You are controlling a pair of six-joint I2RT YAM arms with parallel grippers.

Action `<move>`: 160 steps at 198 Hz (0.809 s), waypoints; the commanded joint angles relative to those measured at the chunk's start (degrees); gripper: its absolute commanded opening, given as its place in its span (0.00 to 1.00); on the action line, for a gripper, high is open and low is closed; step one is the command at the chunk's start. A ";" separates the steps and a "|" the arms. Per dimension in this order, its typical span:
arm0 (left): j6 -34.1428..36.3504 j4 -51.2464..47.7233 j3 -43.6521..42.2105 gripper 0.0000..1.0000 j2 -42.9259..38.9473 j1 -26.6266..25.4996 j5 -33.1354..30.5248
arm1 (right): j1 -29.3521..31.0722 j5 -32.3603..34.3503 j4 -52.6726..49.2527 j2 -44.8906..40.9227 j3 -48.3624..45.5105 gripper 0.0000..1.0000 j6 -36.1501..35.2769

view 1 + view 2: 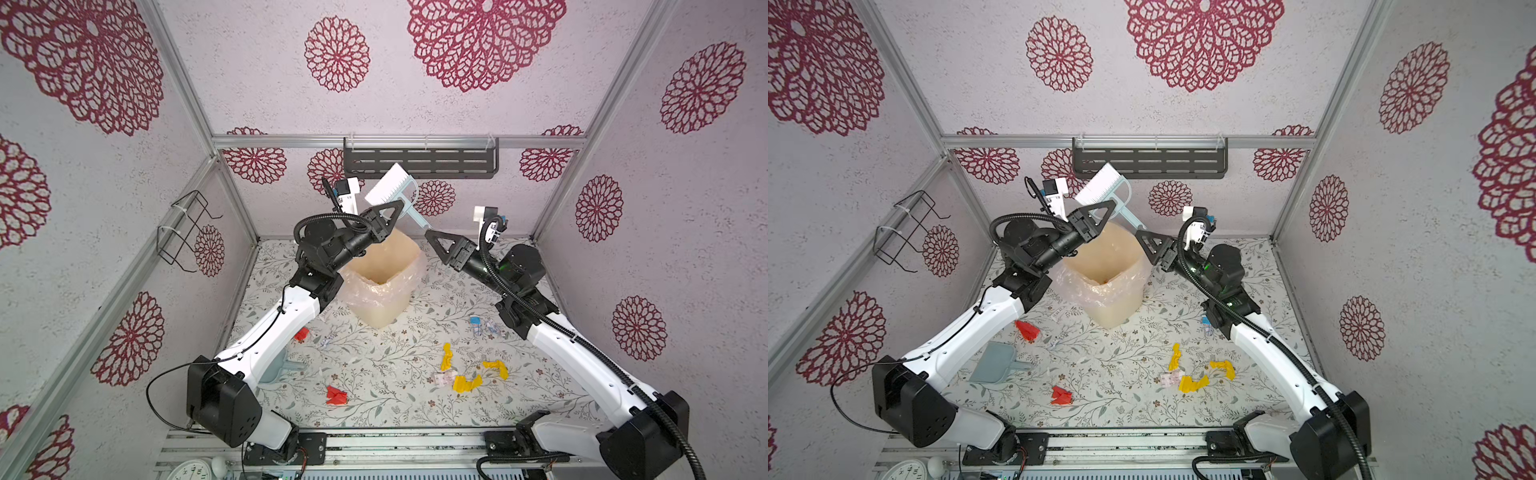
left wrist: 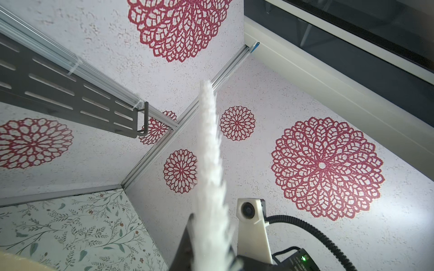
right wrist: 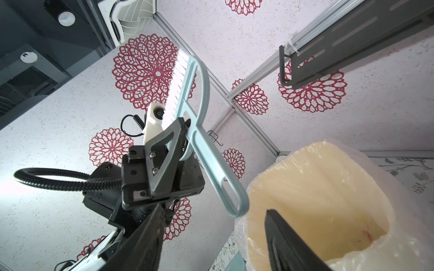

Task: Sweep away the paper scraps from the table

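**Brush lifted over the bin, scraps unswept on the table**
My left gripper (image 1: 395, 208) is clamped on the pale blue brush (image 1: 390, 185) where handle meets head, bristles tilted upward, above the lined cream bin (image 1: 386, 266); my right gripper (image 1: 430, 233) has its jaws apart on either side of the handle's free end, with gaps visible in the right wrist view. The paper scraps (image 1: 467, 383) lie on the table (image 1: 395, 340) in front of the bin: yellow and white pieces towards the right arm, red ones nearer the left arm, where the dustpan (image 1: 994, 363) lies
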 commanded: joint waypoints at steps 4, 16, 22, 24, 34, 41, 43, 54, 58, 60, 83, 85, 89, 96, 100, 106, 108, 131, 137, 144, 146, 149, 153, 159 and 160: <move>-0.64 2.77 -0.04 0.00 -0.11 -0.53 0.16 | -0.64 -1.90 7.57 1.22 0.57 0.59 3.29; -0.89 2.89 -0.21 0.00 -0.08 -0.64 0.24 | -0.79 -2.35 9.13 1.88 0.65 0.55 4.29; -1.06 2.97 -0.27 0.00 0.04 -0.60 0.51 | -0.91 -2.58 9.64 2.14 0.70 0.54 4.61; -1.10 2.98 -0.25 0.00 0.04 -0.63 0.52 | -0.90 -2.63 9.80 2.17 0.69 0.53 4.68; -1.38 3.14 -0.30 0.00 0.10 -0.73 0.83 | -0.97 -2.98 10.37 2.47 0.83 0.50 4.90; -1.52 3.13 -0.35 0.00 0.23 -0.73 0.87 | -1.02 -3.03 10.76 2.54 0.68 0.48 5.09; -1.52 3.08 -0.40 0.00 0.24 -0.77 0.87 | -1.09 -3.07 10.83 2.49 0.72 0.47 5.13; -1.73 3.32 -0.55 0.00 0.20 -0.81 0.89 | -1.18 -3.15 11.14 2.52 0.60 0.43 5.08; -1.75 3.33 -0.68 0.00 0.13 -0.76 0.86 | -1.16 -3.05 11.36 2.50 0.52 0.43 5.19; -1.78 3.37 -0.72 0.00 0.15 -0.75 0.83 | -1.21 -2.99 11.46 2.41 0.44 0.42 5.17; -1.87 3.40 -1.00 0.00 0.02 -0.83 0.70 | -1.70 -2.91 11.84 2.13 -0.01 0.37 5.34; -1.94 3.37 -1.00 0.00 0.06 -0.82 0.70 | -1.70 -2.93 11.87 2.06 -0.04 0.37 5.34; -1.96 3.40 -1.04 0.00 0.00 -0.82 0.72 | -1.81 -2.94 11.87 2.04 -0.11 0.36 5.41; -2.05 3.40 -1.14 0.00 0.06 -0.78 0.73 | -1.95 -2.98 11.80 2.04 -0.05 0.36 5.39; -2.05 3.35 -1.09 0.00 0.07 -0.80 0.75 | -2.00 -3.07 11.87 2.04 0.02 0.35 5.46; -2.18 3.36 -1.01 0.00 0.13 -0.80 0.87 | -2.09 -3.28 11.80 2.12 0.12 0.35 5.46; -2.21 3.31 -1.00 0.00 0.15 -0.77 0.92 | -2.05 -3.33 11.79 2.12 0.19 0.35 5.48; -2.55 3.07 -0.83 0.00 0.57 -0.82 1.52 | -2.02 -4.54 12.09 2.96 0.78 0.31 6.10; -2.54 2.86 -0.75 0.00 0.67 -0.76 1.72 | -2.08 -4.76 12.30 3.09 0.83 0.30 6.37; -2.64 2.76 -0.66 0.00 0.78 -0.81 1.93 | -2.03 -5.01 12.52 3.33 0.83 0.29 6.61; -2.61 2.73 -0.65 0.00 0.77 -0.81 1.93 | -2.04 -5.00 12.56 3.35 0.83 0.28 6.63; -2.61 2.67 -0.69 0.00 0.78 -0.80 1.93 | -2.04 -5.03 12.62 3.30 0.83 0.28 6.72; -2.58 2.70 -0.76 0.00 0.77 -0.76 1.86 | -2.08 -5.00 12.78 3.34 0.83 0.27 6.79; -2.66 2.74 -0.74 0.00 0.77 -0.76 1.84 | -2.03 -5.13 12.98 3.40 0.83 0.26 6.92; -2.66 2.68 -0.74 0.00 0.77 -0.76 1.88 | -2.02 -5.18 12.95 3.42 0.83 0.26 6.92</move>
